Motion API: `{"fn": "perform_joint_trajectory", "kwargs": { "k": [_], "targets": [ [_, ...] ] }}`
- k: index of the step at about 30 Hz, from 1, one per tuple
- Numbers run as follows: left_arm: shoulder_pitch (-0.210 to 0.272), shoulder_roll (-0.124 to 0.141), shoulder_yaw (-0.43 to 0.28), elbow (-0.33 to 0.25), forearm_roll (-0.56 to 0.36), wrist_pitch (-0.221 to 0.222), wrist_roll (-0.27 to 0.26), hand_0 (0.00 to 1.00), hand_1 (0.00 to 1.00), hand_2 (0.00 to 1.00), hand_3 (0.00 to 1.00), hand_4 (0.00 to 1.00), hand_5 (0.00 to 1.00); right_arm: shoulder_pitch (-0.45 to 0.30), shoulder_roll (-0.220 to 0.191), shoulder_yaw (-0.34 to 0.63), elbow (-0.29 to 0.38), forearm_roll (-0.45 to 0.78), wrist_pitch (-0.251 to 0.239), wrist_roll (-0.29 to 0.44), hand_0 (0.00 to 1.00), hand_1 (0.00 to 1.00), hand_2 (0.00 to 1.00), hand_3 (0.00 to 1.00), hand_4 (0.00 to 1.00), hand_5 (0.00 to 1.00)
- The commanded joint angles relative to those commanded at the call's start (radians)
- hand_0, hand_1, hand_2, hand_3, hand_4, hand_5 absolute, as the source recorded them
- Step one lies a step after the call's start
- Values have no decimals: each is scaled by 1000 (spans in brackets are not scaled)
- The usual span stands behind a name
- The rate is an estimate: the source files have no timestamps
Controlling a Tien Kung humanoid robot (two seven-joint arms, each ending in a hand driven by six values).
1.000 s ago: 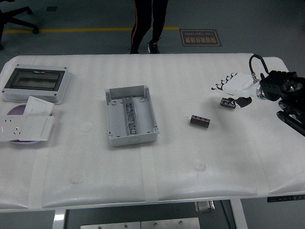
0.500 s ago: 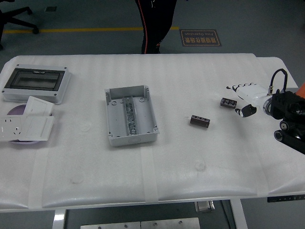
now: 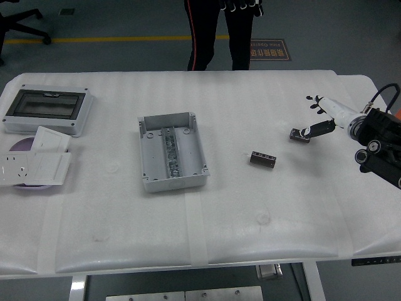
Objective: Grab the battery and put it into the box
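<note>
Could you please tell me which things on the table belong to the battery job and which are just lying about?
Job:
- two batteries, one mid-table, one by the right hand
- open grey box
- right hand

Lying about:
- lidded enclosure
- white socket plates

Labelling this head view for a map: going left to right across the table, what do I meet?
Lidded enclosure → open grey box → battery → small dark part → right hand.

Single high head view, forward and down over white table [image 3: 250,232].
</note>
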Motion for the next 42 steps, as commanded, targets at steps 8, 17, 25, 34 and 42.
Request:
{"fn": "perform_joint_trajectory", "kwargs": {
  "k": [8,17,25,34,42],
  "targets": [
    [-2,0,-1,0,-2,1,0,435,610,556,382,456,367,0,33,9,-20,-12,37,-45,903,772,813,973,976,336],
    [6,-5,6,1,-13,2,-3,435,610,556,383,456,366,-95,88,209,76,-95,-33,-276,898,771,812,962,975,339],
    [11,-10,16,3,-26,3,-9,435,610,556,383,457,364,-183,254,475,166,-376,35,-426,878,723,750,918,989,724],
    [13,-8,17,4,-29,1,-11,435,610,556,382,458,364,-165,323,682,161,-675,202,-426,901,719,720,929,998,969],
    [15,-8,19,4,-35,-2,-16,435,609,556,382,463,364,-133,259,691,110,-682,306,-426,902,710,746,925,998,998]
  ]
}}
